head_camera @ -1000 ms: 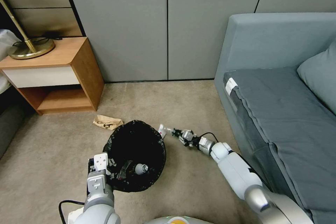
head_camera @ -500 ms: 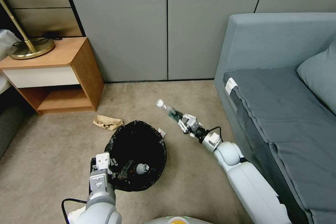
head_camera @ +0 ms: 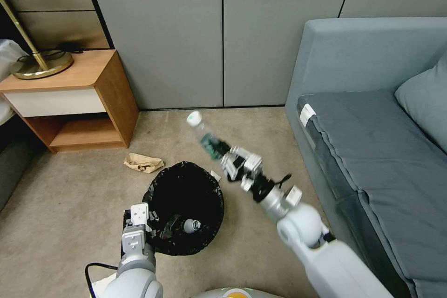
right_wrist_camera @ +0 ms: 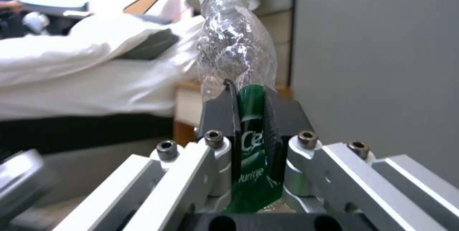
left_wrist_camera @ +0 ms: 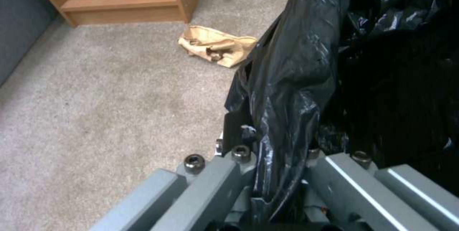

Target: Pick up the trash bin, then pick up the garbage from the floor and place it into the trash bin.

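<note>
Two grippers are at work. The right gripper (head_camera: 222, 159), just right of centre in the head view, has its fingers closed on one clear plastic bottle (head_camera: 205, 137), clamping the green label at its lower part; the right wrist view shows the black pads (right_wrist_camera: 218, 116) pressed against both sides of that label, with the crumpled bottle body (right_wrist_camera: 236, 50) and white cap standing beyond them. The bottle's long axis runs diagonally in the head view, cap toward the upper left and base toward the gripper, and it is held in the air above the carpet, up and to the right of the bin.

The left gripper (head_camera: 138, 218), at lower left of centre, is closed on the near rim of the one trash bin (head_camera: 186, 181); in the left wrist view the black liner (left_wrist_camera: 287, 80) is pinched between its fingers. Inside the bin lies a second small bottle (head_camera: 191, 226), its white cap showing.

One crumpled brown paper (head_camera: 143, 163) lies on the carpet left of the bin, near the wooden nightstand (head_camera: 88, 98). A small white scrap (head_camera: 215, 176) sits against the bin's right edge. A grey sofa (head_camera: 372, 149) fills the right side.
</note>
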You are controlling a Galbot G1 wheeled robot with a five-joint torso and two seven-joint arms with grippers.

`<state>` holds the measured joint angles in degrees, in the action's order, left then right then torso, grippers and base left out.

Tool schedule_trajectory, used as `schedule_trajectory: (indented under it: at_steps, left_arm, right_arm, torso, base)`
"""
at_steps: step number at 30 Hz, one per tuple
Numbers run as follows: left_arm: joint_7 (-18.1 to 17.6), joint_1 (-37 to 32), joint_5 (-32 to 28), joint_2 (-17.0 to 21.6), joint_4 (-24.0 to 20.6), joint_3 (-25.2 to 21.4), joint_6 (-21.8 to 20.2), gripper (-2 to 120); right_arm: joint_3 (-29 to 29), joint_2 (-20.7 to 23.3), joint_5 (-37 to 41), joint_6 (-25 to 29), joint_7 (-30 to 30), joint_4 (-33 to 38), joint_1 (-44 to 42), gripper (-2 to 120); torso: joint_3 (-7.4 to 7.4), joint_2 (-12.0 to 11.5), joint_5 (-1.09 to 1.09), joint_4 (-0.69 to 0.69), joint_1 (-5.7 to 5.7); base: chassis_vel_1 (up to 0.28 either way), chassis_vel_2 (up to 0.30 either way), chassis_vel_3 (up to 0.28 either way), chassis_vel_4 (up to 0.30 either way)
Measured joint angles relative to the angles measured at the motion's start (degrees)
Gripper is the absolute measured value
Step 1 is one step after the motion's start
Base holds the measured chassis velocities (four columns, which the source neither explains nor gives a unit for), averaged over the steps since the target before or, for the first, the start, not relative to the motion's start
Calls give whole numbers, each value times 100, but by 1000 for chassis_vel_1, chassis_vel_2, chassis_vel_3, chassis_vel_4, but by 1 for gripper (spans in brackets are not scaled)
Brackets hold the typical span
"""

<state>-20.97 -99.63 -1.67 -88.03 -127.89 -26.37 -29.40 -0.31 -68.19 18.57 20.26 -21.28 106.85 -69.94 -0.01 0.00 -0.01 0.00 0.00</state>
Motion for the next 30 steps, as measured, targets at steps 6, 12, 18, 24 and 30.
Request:
schedule_trajectory:
  at_steps: [6, 12, 18, 24, 30]
  left_arm:
    - [8, 10, -9, 0, -5, -4, -8, 1]
    - [12, 30, -32, 2, -42, -22, -14, 1]
    - [12, 45, -45, 2, -67, -20, -21, 1]
    - [13, 39, -45, -11, -113, -8, -26, 1]
    - [11, 29, -41, -29, -128, 4, -27, 1]
  right_arm:
    - [-216, 100, -366, 150, -53, -97, -323, 9]
    - [-272, 272, -568, 288, -121, -221, -601, 9]
    - [-229, 287, -650, 379, -142, -420, -647, 9]
    - [-215, 146, -928, 476, -163, -728, -590, 9]
    - [-295, 75, -1114, 566, -167, -879, -572, 25]
  torso:
    - [0, 0, 2, 0, 0]
    - [0, 0, 1, 0, 0]
    - [0, 0, 1, 0, 0]
    - [1, 0, 1, 1, 0]
    - [1, 0, 1, 0, 0]
  base:
    - [0, 0, 0, 0]
    - [0, 0, 0, 0]
    - [0, 0, 0, 0]
    - [0, 0, 0, 0]
    - [0, 0, 0, 0]
